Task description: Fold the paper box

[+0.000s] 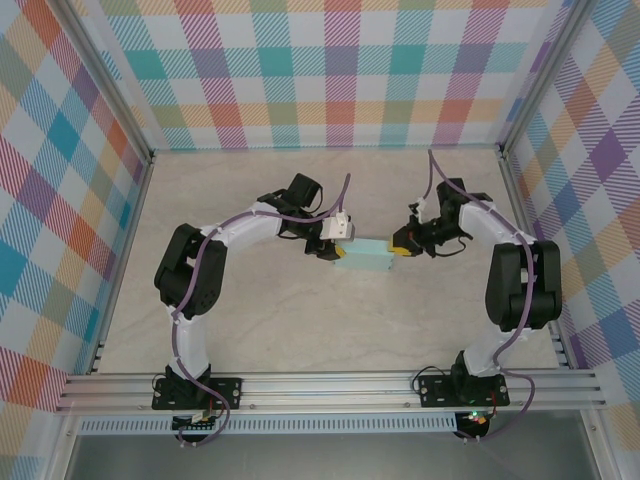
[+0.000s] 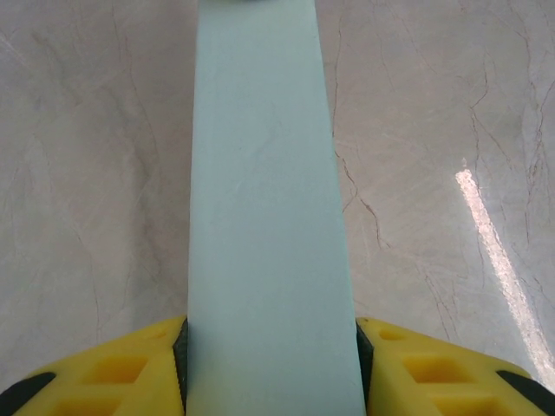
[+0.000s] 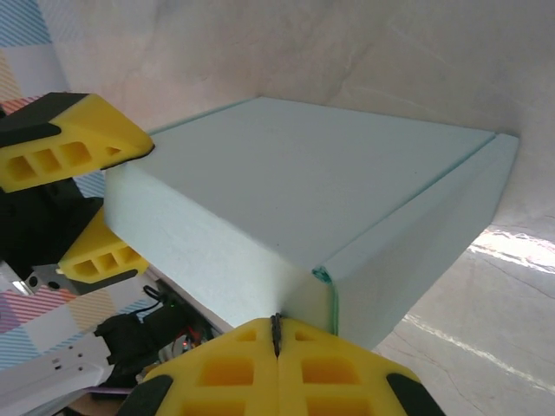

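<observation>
Mint plain paper box (image 1: 365,258) pinched by left claw (image 2: 270,351); right claw (image 3: 276,336) pressed together.

Table (image 1: 300,330): pale marble-look top with thin grey veins, nothing loose on the bare stretches I can see. Aluminium rail (image 1: 330,385) runs along its near edge. Paper box (image 1: 365,258), mint card, sits mid-table. I can't tell whether its underside touches the surface.
</observation>
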### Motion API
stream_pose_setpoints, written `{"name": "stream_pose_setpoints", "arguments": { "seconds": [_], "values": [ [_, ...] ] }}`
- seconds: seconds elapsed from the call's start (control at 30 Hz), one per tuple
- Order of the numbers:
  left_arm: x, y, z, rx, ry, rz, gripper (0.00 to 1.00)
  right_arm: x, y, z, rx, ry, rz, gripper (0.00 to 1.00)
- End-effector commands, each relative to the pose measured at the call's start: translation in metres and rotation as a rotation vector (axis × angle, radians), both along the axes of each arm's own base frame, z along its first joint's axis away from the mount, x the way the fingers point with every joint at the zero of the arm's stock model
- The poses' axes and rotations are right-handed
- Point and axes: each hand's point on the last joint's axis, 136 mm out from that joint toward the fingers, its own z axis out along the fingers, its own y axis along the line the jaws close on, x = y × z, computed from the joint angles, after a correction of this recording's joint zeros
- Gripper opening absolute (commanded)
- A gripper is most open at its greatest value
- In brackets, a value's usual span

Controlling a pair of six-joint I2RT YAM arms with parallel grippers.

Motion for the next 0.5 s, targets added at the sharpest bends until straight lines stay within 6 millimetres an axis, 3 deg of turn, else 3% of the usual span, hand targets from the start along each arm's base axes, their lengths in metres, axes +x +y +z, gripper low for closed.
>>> {"name": "stream_pose_setpoints", "arguments": {
  "seconds": [0.0, 0.1, 0.2, 0.27, 0.37, 0.47],
  "values": [
    [-0.027, 0.022, -0.048, 0.140, 0.153, -0.009, 0.45, -0.004, -0.019, -0.025, -0.126, 0.032, -0.024, 0.00],
    [-0.027, 0.020, -0.047, 0.129, 0.155, -0.016, 0.45, 0.004, -0.024, 0.009, -0.159, -0.065, -0.018, 0.14],
    [-0.027, 0.018, -0.046, 0.120, 0.161, -0.020, 0.45, 0.011, -0.039, 0.038, -0.264, -0.128, -0.022, 0.38],
    [-0.027, 0.018, -0.045, 0.113, 0.166, -0.021, 0.45, 0.011, -0.038, 0.043, -0.258, -0.124, -0.018, 0.51],
    [-0.028, 0.017, -0.044, 0.111, 0.172, -0.027, 0.45, 0.003, -0.025, 0.036, -0.209, -0.058, 0.007, 0.61],
    [-0.029, 0.016, -0.042, 0.108, 0.177, -0.029, 0.45, -0.002, -0.012, 0.030, -0.290, -0.120, 0.067, 0.67]
  ]
}}
